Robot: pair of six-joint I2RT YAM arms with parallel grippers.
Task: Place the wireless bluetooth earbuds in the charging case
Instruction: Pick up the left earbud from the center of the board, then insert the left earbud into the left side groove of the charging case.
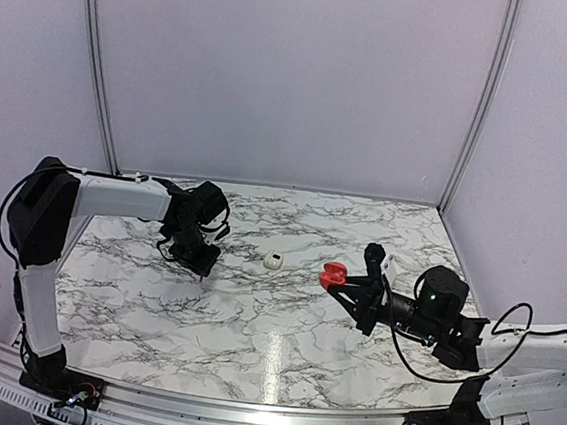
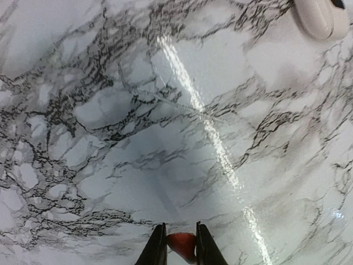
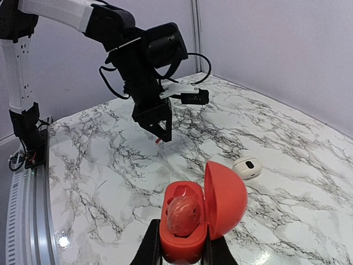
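Earbud point(image 2: 182, 247), red and tiny, is pinched in your left gripper point(image 2: 181, 231) above the marble table point(image 1: 251, 340), on the left. The white charging case point(image 1: 275, 263) lies on the table to its right. Farther right, your right gripper point(image 3: 182, 241) clamps an open red hinged shell point(image 3: 223, 193).

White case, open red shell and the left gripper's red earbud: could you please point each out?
white case point(image 3: 243, 170), right wrist view, its pale top face.
open red shell point(image 3: 229, 194), right wrist view, its raised lid.
red earbud point(image 2: 182, 245), left wrist view, its visible middle.
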